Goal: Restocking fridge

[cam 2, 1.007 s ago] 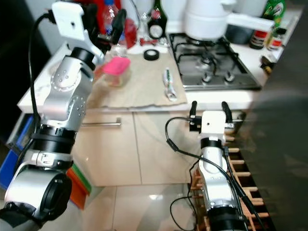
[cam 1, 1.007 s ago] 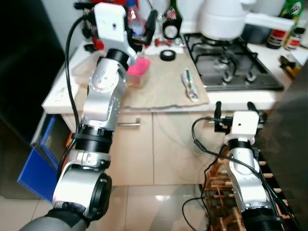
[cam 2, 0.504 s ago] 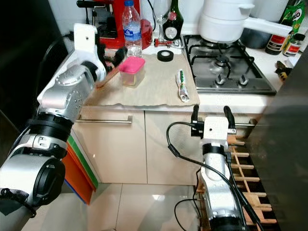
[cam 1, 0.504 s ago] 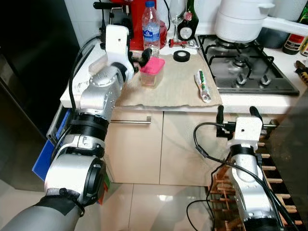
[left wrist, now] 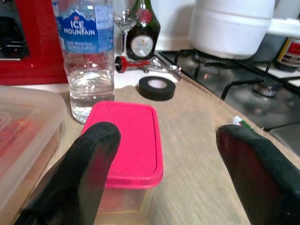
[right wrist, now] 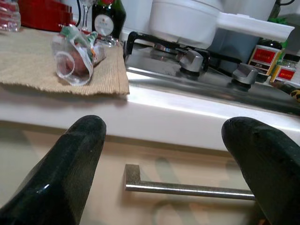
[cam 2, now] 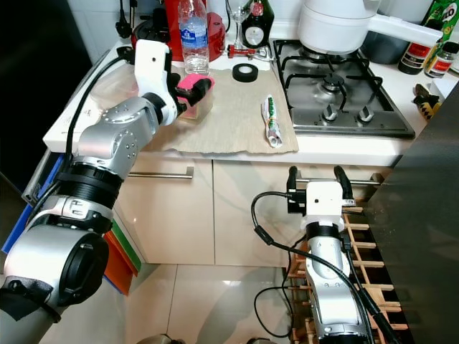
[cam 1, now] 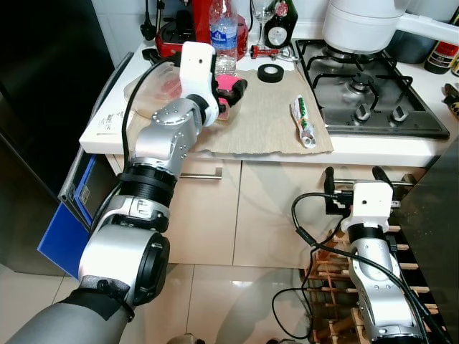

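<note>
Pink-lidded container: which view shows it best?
Left wrist view: the pink-lidded container sits close and only partly covered between the open left tool's fingers. In both eye views it is small and partly hidden behind that tool. The right wrist view faces the counter edge instead.

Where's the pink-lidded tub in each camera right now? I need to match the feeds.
Left eye: pink-lidded tub on the mat, at the left gripper, below the water bottle.
Right eye: tub left of centre, near the top.
Left wrist: tub between the fingers.
Right wrist: not in it.
Shared landmark: black tape roll.
</note>
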### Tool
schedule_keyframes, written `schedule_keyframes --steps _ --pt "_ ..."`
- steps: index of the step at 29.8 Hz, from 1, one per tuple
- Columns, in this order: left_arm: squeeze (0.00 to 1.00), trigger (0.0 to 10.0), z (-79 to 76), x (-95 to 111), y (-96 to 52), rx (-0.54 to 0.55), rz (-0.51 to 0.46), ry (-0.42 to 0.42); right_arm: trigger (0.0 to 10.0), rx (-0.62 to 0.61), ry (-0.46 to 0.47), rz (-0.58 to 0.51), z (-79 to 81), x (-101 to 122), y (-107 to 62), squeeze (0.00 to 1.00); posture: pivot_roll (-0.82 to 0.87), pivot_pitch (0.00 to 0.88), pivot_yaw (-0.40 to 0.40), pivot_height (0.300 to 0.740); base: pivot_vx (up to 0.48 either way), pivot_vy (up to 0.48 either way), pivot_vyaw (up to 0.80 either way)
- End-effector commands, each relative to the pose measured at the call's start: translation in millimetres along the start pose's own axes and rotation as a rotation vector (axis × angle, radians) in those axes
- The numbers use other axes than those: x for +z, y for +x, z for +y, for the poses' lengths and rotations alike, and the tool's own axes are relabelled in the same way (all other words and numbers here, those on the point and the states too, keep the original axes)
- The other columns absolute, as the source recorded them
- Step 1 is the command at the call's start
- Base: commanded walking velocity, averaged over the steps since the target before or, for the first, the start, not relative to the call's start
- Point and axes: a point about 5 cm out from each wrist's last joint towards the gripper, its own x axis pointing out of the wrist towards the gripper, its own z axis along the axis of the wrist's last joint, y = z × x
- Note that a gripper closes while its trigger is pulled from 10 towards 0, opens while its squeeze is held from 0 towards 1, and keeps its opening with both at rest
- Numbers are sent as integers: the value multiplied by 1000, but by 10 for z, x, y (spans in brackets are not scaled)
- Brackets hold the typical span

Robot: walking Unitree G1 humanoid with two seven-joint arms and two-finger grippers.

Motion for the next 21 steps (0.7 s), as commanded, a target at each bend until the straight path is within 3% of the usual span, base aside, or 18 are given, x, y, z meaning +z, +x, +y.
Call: schedule_keyframes --steps 1,4,12,21 --pt "0 10000 -2 -30 -15 16 14 45 10000 8 0 -23 -7 75 23 0 -9 64 -4 740 0 0 0" --pt "0 10000 -7 -75 -26 60 26 95 10000 18 0 -20 11 76 32 0 -7 65 -6 740 0 0 0" --pt "0 10000 -39 -114 -40 82 38 108 10000 23 4 -13 25 68 29 0 -6 65 -6 740 0 0 0" --pt "0 10000 -45 28 -63 127 -46 140 10000 25 1 -5 22 59 31 0 -5 68 -12 740 0 0 0"
